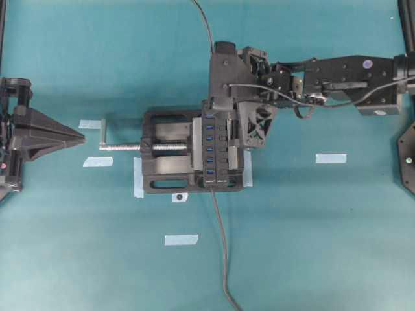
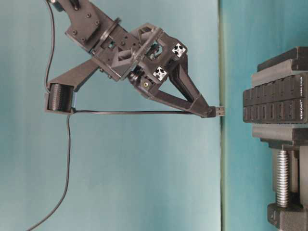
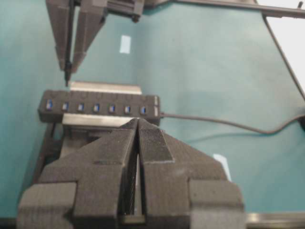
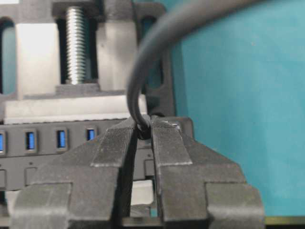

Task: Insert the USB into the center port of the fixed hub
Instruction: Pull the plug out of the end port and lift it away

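Observation:
The fixed hub (image 1: 220,150) is a long black bar with a row of blue ports, clamped in a black vise (image 1: 162,178). Its center port (image 3: 96,108) is unoccupied. My right gripper (image 2: 208,112) is shut on the USB (image 2: 219,111), whose metal tip sticks out past the fingertips, a short gap away from the hub (image 2: 274,103). In the left wrist view the right gripper (image 3: 68,71) is in line with the hub's second port from the left, well off the middle. The USB's thin cable (image 4: 138,71) loops up from between the fingers (image 4: 164,143). My left gripper (image 1: 79,137) is shut on nothing, far left of the vise.
The vise's silver screw and handle (image 1: 120,147) stick out leftwards toward the left gripper. The hub's own dark cable (image 1: 222,253) runs to the near table edge. The USB's cable (image 1: 204,23) trails off the far edge. Pale tape strips (image 1: 331,158) lie on the teal mat.

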